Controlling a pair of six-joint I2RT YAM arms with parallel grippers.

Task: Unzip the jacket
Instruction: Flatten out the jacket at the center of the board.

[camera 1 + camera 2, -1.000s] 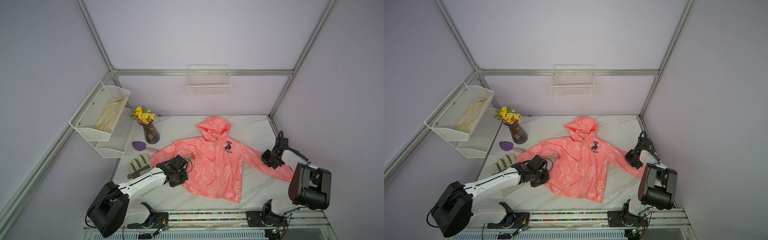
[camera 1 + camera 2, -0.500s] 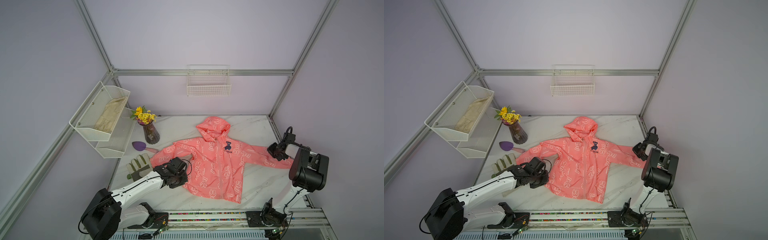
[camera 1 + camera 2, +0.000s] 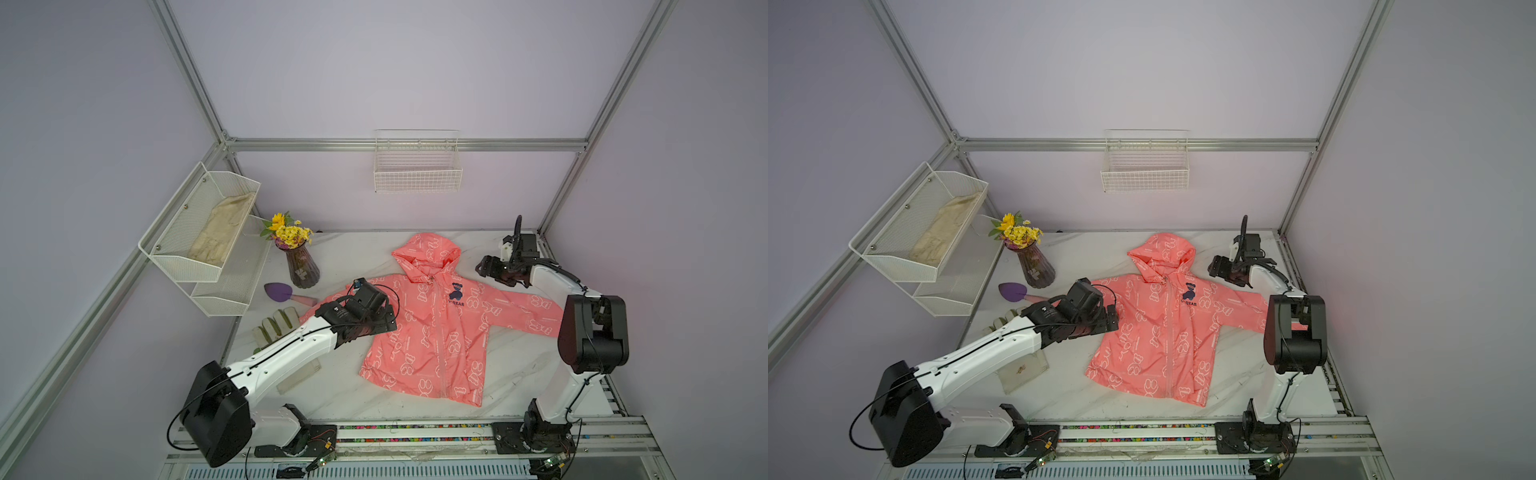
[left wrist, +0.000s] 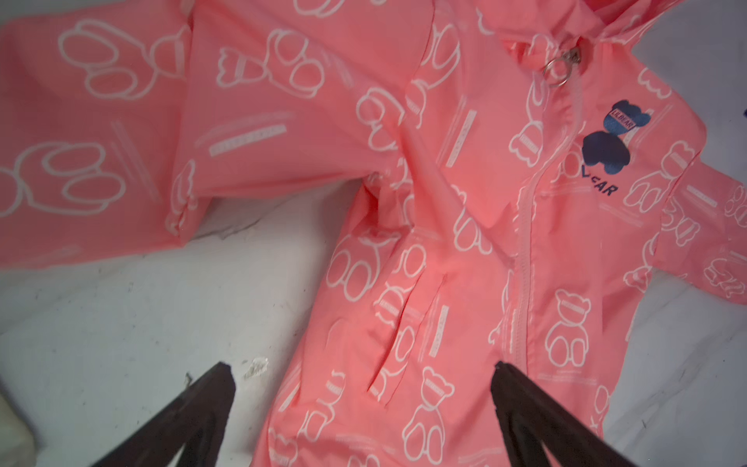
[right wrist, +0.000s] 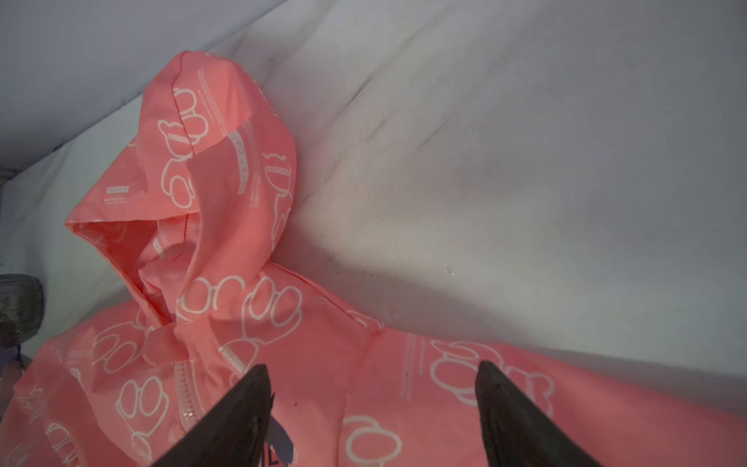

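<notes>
Jacket (image 3: 436,332): flat on tabletop (image 3: 353,399), zipper (image 4: 525,258) closed (pull ring (image 4: 558,68) at the collar).
Left fingers (image 4: 202,408): wide, holding nothing.
Right fingers (image 5: 238,412): wide, holding nothing.

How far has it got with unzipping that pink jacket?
Done: the jacket lies spread front-up on the table, sleeves out. In hand: the left gripper and right gripper are open over it, gripping nothing. To do: all the unzipping; the zipper is closed up to the collar, its ring pull at the neck.
</notes>
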